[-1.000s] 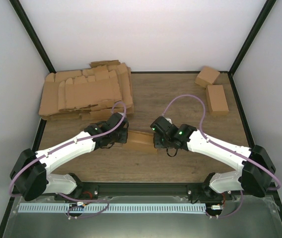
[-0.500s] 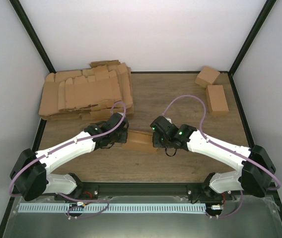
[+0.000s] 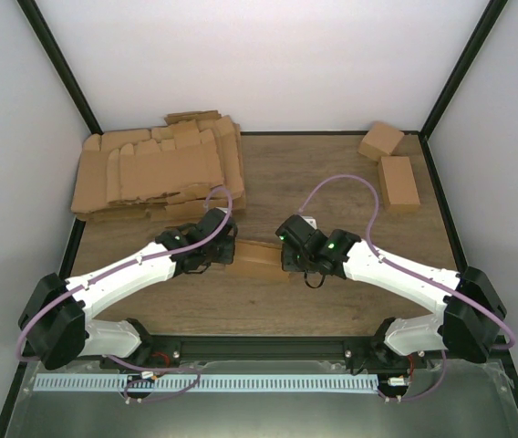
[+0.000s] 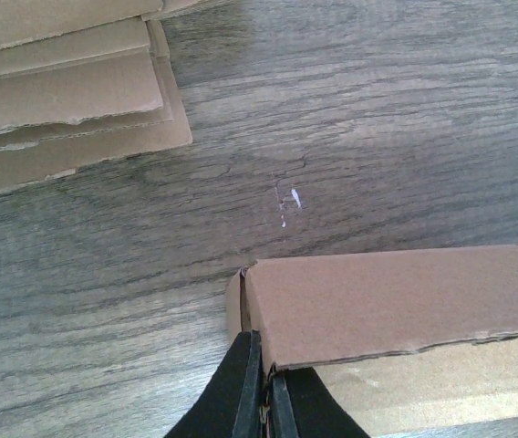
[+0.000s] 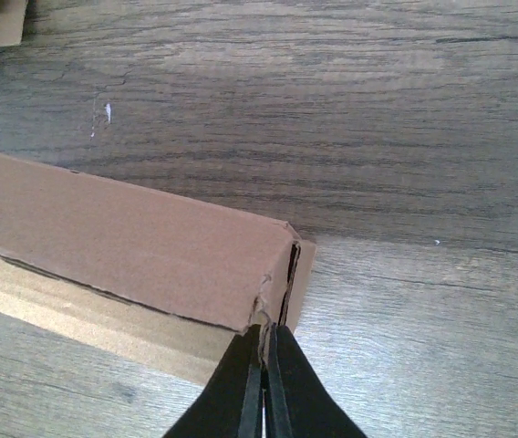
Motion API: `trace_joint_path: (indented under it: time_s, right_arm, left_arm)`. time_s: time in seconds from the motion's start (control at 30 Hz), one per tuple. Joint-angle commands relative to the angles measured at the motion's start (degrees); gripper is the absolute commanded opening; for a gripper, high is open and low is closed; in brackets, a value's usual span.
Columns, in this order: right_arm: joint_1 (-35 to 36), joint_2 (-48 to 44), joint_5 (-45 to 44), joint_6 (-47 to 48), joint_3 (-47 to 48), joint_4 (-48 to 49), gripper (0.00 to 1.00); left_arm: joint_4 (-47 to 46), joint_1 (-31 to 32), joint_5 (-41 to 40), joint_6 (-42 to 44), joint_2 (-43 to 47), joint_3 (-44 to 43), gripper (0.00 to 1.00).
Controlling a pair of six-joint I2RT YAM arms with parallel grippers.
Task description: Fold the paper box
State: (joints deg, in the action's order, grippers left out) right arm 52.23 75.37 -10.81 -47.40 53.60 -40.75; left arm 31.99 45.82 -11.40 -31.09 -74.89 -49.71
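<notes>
Grip check: left gripper [image 4: 261, 358], right gripper [image 5: 264, 336] both pinching end walls of plain brown cardboard paper box [image 5: 131, 239]; keep walls square, press evenly.

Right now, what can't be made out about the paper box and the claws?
Top view: the ends of the paper box, hidden under the left claw and right claw.
Left wrist view: the box's far end, cut off by the right edge.
Wrist views: whether the shut fingertips pinch cardboard; gap too thin.
</notes>
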Motion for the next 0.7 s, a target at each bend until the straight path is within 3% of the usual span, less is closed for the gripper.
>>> trace_joint_path:
  time_s: [0.0, 0.67]
  right_arm:
    - [0.5, 1.55, -2.11, 0.07, -0.17, -3.56, 0.01]
    - [0.59, 3.68, -0.64, -0.04, -8.96, 1.85, 0.01]
  left_arm:
    - [1.4, 0.82, 1.6, -0.22, -1.3, 0.1, 0.04]
    - [1.04, 1.25, 1.85, -0.66, -2.45, 0.26, 0.04]
